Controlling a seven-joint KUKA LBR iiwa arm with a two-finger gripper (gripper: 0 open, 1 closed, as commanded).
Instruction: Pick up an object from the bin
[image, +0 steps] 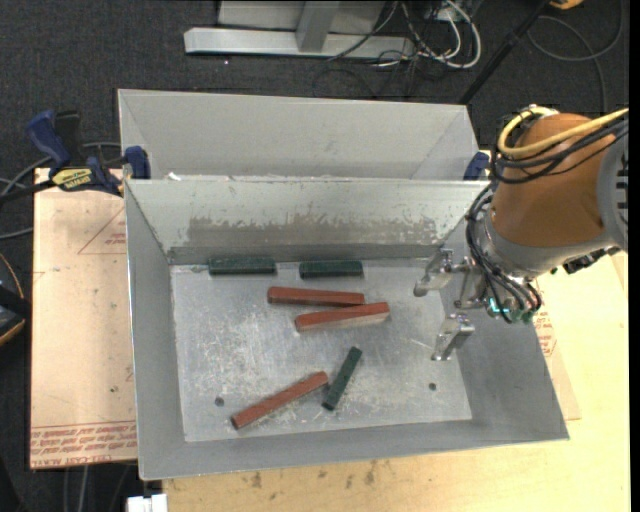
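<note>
We see the pincer (443, 310) spread open and empty; the nearest red-brown bar (342, 317) lies view-left, its long axis pointing roughly toward it.

Arm (612, 195) in from right w/ orange wrist cover (550, 190), jaws spread wide apart, pointing down.

grey bin (230, 340) – three red-brown bars (315, 296), three dark green bars (241, 266) inside
</note>
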